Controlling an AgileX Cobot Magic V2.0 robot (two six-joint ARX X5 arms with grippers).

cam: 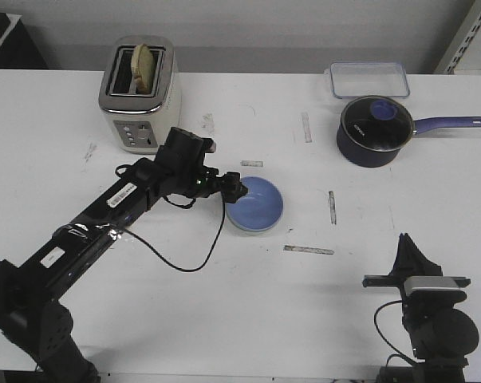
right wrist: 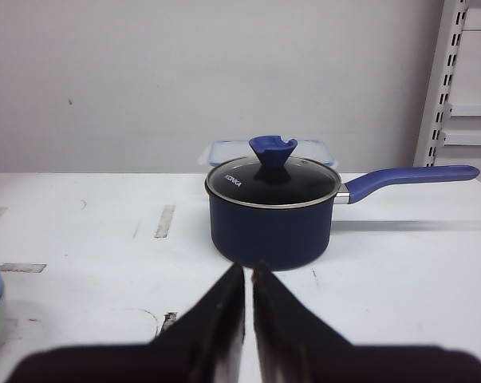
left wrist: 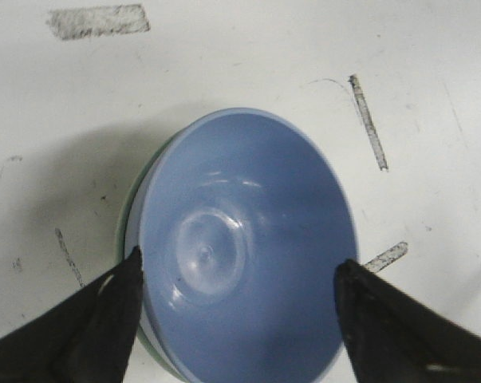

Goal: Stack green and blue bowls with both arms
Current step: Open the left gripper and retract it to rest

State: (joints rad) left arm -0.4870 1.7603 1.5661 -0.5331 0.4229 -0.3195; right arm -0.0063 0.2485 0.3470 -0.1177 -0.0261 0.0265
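Note:
The light blue bowl [cam: 254,204] sits nested inside the pale green bowl [left wrist: 122,227] near the middle of the table. Only a thin green rim shows beside the blue bowl [left wrist: 240,239] in the left wrist view. My left gripper [cam: 236,189] hangs over the stack's left side, open, and its fingers [left wrist: 104,319] are above the bowls, clear of the rim. It also shows in the left wrist view [left wrist: 240,263]. My right gripper [cam: 406,243] is shut and empty at the table's front right, far from the bowls, and faces the saucepan in the right wrist view [right wrist: 248,271].
A dark navy saucepan [cam: 373,130] with a glass lid and a blue handle stands at the back right. A clear plastic container [cam: 368,78] is behind it. A toaster [cam: 139,94] with bread stands at the back left. Tape marks [cam: 308,250] lie on the white table.

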